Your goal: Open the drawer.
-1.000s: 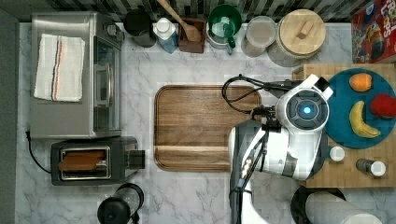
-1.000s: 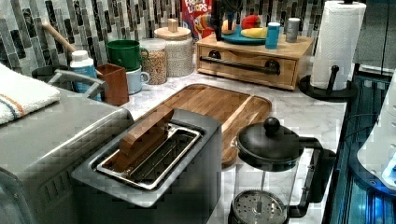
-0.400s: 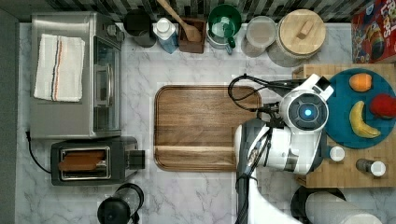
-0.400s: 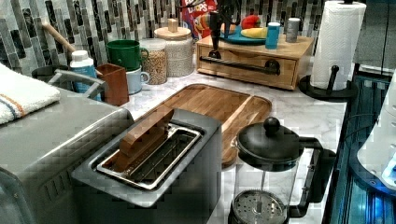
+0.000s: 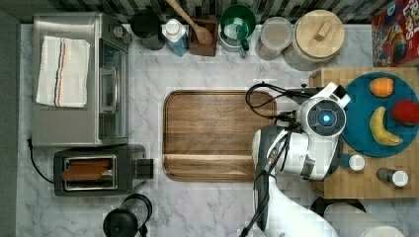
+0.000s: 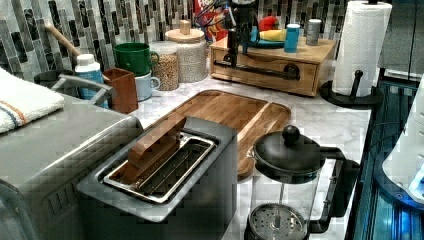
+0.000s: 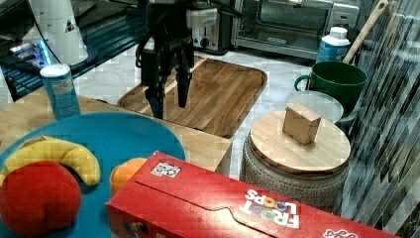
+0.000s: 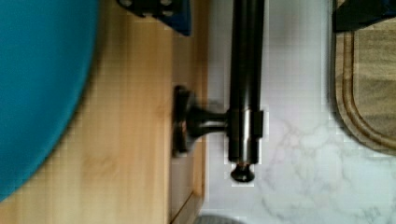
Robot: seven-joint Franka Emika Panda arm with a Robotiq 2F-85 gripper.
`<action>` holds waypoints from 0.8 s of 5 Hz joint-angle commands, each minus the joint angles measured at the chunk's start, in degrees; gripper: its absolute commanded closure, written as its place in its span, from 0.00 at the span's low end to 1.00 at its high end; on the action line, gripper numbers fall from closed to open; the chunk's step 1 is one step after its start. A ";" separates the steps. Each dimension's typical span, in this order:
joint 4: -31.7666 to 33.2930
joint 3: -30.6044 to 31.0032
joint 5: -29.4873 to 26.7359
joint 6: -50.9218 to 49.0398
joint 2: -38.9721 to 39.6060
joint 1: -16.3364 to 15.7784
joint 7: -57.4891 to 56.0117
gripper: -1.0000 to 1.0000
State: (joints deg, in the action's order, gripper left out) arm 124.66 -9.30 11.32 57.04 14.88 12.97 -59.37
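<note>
In the left view, nearest to the camera stand a toaster (image 6: 160,165) and a glass coffee press (image 6: 290,185); behind them the dark wooden tray (image 6: 235,112) lies flat on the marble table (image 6: 320,117), and farthest, near the tiled wall, is the light wooden box with the drawer (image 6: 260,67), which looks fully closed, its front flush with the box. The long black bar handle (image 8: 245,84) runs across its front, held away from the wood by a short post. On top of the box rest a blue plate (image 5: 375,116) with a banana (image 5: 381,129) and other fruit. The pincer (image 7: 168,101) hangs over the front edge of the box with its two fingers well spread and pointing down, holding nothing; the wrist view suggests one finger is on each side of the bar, near its end. The arm comes from the near edge of the table in the top view and bends over, with the wrist vertical above the handle. The risk, I think, is this: the grasp is close to the end of the bar, so the fingers may slip off it, or the pull may twist the drawer and jam it. Also the box is light, so it may slide forward with the drawer and shake the fruit.
</note>
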 commanded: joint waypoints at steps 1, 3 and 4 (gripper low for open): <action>3.04 0.32 -2.39 -0.71 -0.91 -0.94 1.41 0.00; -2.05 4.03 -6.77 -6.18 1.67 1.32 -6.00 0.00; -5.02 5.56 -8.71 -9.11 3.71 1.22 -7.10 0.00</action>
State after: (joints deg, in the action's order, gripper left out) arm 124.66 -8.11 7.08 48.68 17.64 14.58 -61.44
